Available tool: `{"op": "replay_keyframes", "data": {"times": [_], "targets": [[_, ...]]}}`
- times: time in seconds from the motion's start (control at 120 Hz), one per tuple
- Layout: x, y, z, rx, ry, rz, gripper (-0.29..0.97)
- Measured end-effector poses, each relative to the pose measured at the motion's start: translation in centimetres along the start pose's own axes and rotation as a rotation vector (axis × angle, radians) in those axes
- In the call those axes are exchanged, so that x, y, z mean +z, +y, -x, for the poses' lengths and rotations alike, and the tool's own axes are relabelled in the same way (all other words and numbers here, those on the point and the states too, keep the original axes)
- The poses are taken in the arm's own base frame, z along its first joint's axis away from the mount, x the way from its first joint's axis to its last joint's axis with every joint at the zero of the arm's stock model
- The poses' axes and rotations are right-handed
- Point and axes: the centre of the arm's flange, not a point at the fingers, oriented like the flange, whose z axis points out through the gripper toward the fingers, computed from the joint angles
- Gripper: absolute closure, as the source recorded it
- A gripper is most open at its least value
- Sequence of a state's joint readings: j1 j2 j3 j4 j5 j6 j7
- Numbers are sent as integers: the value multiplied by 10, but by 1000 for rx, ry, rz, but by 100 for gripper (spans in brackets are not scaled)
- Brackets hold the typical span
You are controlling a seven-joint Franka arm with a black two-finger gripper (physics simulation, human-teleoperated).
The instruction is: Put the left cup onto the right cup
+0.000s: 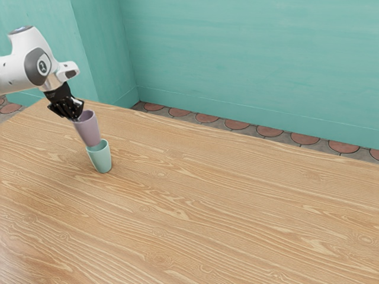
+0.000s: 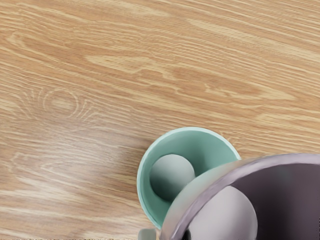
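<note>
Mauve cup, rim clamped by the fingers, enters the teal cup tilted; release could topple both.

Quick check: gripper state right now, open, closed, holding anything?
Gripper: closed on the purple cup at its rim; cup tilted, base inside the teal cup.

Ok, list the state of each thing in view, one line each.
Teal plastic cup: standing mouth-up on the wooden table.
Mauve plastic cup: held tilted, base at the teal cup's mouth, not seated.
Black two-finger gripper: shut on the mauve cup's rim.
</note>
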State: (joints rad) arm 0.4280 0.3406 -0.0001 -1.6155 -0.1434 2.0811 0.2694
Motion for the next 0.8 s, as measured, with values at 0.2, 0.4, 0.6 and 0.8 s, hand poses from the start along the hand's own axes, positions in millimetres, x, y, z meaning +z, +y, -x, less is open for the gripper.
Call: {"op": "replay_keyframes", "data": {"times": [0.2, 0.4, 0.6, 0.8], "targets": [[3, 0, -6, -2, 0, -2, 78], [5, 0, -8, -4, -4, -7, 78], [9, -1, -9, -8, -10, -7, 78], [14, -2, -9, -12, -16, -5, 78]]}}
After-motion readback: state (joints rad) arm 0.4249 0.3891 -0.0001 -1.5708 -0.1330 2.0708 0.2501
